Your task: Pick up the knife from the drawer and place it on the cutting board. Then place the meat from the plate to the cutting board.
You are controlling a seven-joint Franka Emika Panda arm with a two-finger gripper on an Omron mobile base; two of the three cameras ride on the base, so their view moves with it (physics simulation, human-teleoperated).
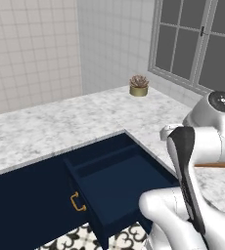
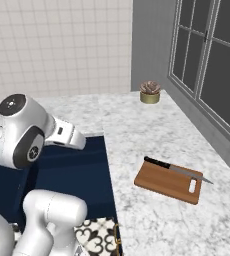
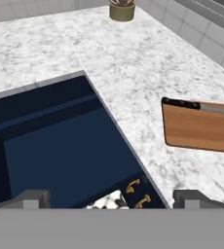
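The knife [image 2: 176, 170] lies across the far edge of the cutting board [image 2: 168, 183], low and right of centre in your right base view, its blade tip poking past the slot end. The drawer [image 1: 115, 181] stands pulled open at lower centre of the left base view. On the marble surface [image 2: 137, 125] a potted plant [image 2: 150, 92] sits near the window. Your claw [image 3: 112, 196] is spread wide, holding nothing.

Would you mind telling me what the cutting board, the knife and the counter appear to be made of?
Cutting board: looks like wood, matte reddish-brown with faint grain and a slot handle.
Knife: dark handle, possibly plastic; the narrow grey blade looks like metal, though the rendering leaves that open.
Counter: looks like marble or similar stone, white with grey veining and a smooth finish.
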